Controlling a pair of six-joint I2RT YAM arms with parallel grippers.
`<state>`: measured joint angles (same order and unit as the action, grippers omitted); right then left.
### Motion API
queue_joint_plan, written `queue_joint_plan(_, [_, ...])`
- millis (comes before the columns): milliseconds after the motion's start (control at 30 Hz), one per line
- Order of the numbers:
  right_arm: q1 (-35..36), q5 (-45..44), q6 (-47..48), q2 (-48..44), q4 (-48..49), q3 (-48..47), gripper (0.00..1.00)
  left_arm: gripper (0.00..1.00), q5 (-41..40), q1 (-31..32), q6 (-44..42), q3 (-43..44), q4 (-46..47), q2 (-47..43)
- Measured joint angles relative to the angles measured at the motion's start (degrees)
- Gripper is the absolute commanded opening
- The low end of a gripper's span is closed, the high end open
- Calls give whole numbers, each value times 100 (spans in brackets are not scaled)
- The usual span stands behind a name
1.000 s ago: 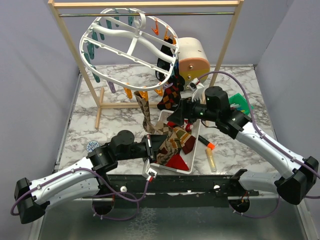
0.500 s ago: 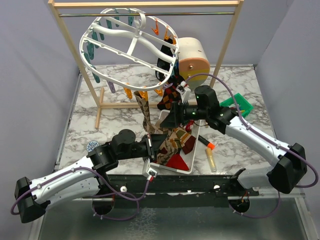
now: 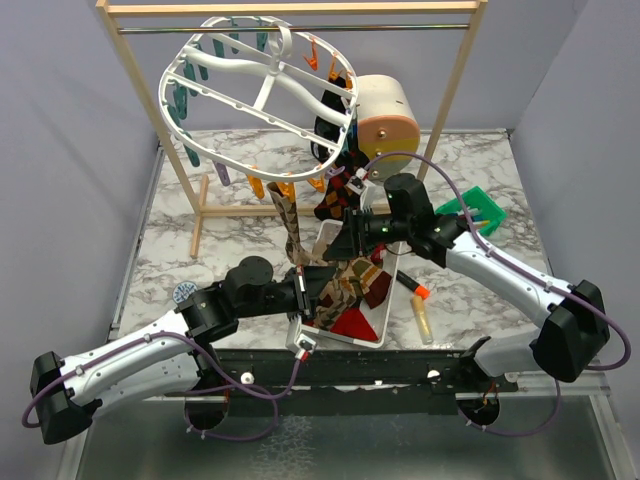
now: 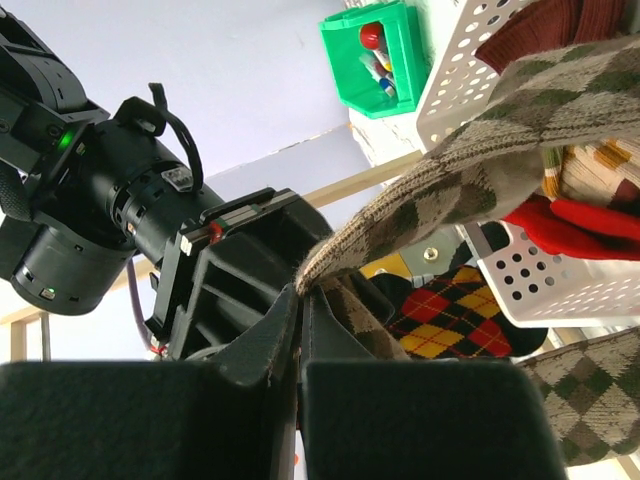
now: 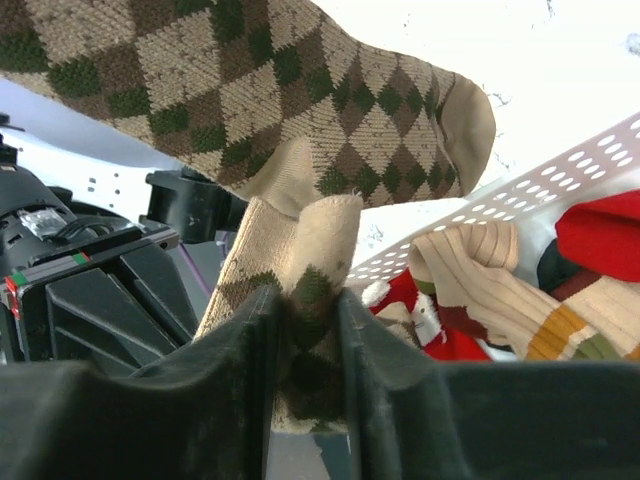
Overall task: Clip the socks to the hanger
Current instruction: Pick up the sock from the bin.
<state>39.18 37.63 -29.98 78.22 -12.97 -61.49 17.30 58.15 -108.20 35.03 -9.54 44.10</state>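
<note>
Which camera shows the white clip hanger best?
Top external: the hanger shows in full, hung from the wooden rack, with socks hanging below it. Both wrist views miss it, showing socks and basket instead.

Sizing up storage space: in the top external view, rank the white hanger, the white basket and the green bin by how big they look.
1. white hanger, though it hangs nearer the camera, which enlarges it.
2. white basket.
3. green bin, partly hidden by the right arm.
</note>
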Motion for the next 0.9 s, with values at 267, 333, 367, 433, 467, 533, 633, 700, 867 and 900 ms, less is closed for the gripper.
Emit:
queue_joint_plan(267, [0, 17, -205, -291, 387, 315, 0, 21, -4, 0, 87, 0, 2, 7])
queue_joint_plan(333, [-2, -33, -219, -487, 479, 385, 0, 44, -13, 0, 212, 0, 22, -2])
queue_joint_plan(367, [-2, -98, -216, -610, 535, 407, 0, 76, -24, 0, 289, -2, 39, -9])
queue_joint_plan(433, [-2, -273, -190, -894, 638, 435, 0, 99, -48, 0, 494, -24, 90, -37])
queue_joint_plan(467, [-2, -387, -155, -1060, 680, 450, 0, 99, -66, 0, 629, -52, 140, -59])
queue_joint_plan(533, [-2, -616, -61, -1375, 741, 470, 0, 99, -107, 0, 1086, -146, 286, -107])
queue_joint_plan(633, [-2, -1019, 181, -1777, 737, 474, 0, 99, -179, 0, 1930, -238, 450, -140])
queue_joint_plan(700, [-2, -1314, 380, -1982, 732, 492, 0, 99, -229, 0, 2509, -256, 525, -160])
queue_joint_plan(867, [-4, -1926, 907, -2673, 789, 955, 1, 99, -640, 2, 4920, -258, 957, -208])
queue_joint_plan(900, [-4, -2028, 1012, -2892, 898, 1156, 0, 99, -815, 2, 5534, -258, 1141, -210])
